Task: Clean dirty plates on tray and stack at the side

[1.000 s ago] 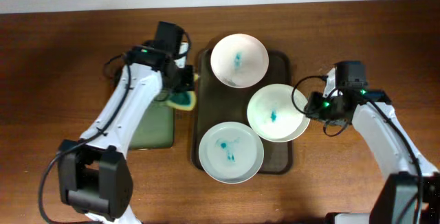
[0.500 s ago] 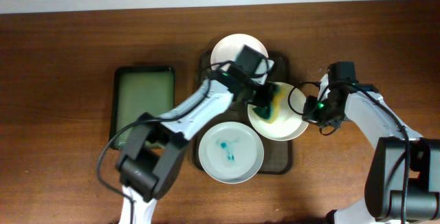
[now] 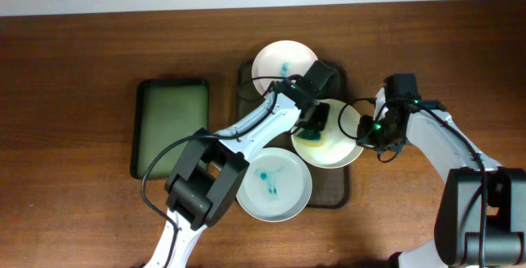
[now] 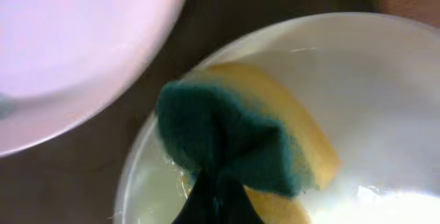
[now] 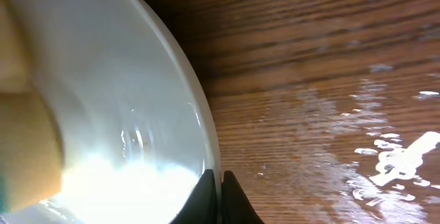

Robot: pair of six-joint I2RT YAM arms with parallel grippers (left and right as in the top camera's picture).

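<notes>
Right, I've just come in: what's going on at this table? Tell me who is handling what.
The left pincer presses a yellow-and-green sponge into the plate at the right of the dark tray. The right pincer pinches that plate's rim, apparently to steady it. The far plate and the near plate sit on the same tray with blue stains, untouched. No plate is stacked at the side yet.

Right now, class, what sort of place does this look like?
Probably a lab tabletop staged as a dishwashing station: a wooden table, a dark tray of blue-smeared white plates, and a sponge pressed into one.
</notes>
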